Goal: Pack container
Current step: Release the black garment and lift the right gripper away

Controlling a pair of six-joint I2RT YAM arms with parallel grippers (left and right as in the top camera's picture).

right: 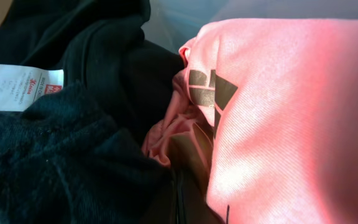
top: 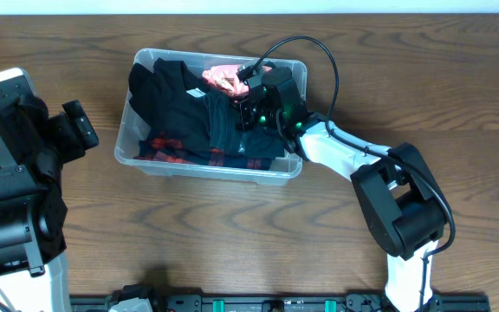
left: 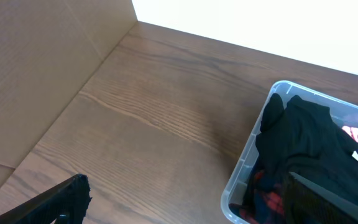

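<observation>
**Packing nearly done:** the clear plastic container [top: 206, 170] sits at the far middle of the wooden desk [top: 232, 243], filled to about its rim with clothes. My right fingers [top: 246, 111] are down among them at the container's right end, beside the pink garment [top: 223, 78]. The wrist view there is all fabric, and they are shut, though I cannot tell whether they hold any cloth. My left fingers [top: 78, 128] hang well left of the container, spread apart and grasping nothing.

I judge that what is left is to tuck the pile down and draw my right arm clear. No loose clothing shows on the desk outside the container.

**The count:**
- one container
- one pink garment with a dark printed logo
- one red-and-black plaid piece [top: 173, 152] along the near wall
- black clothing [top: 176, 100] in the left and middle, at least two pieces by their differing weaves, though I cannot separate them for certain
- one white care tag [right: 16, 87] on the black fabric
</observation>
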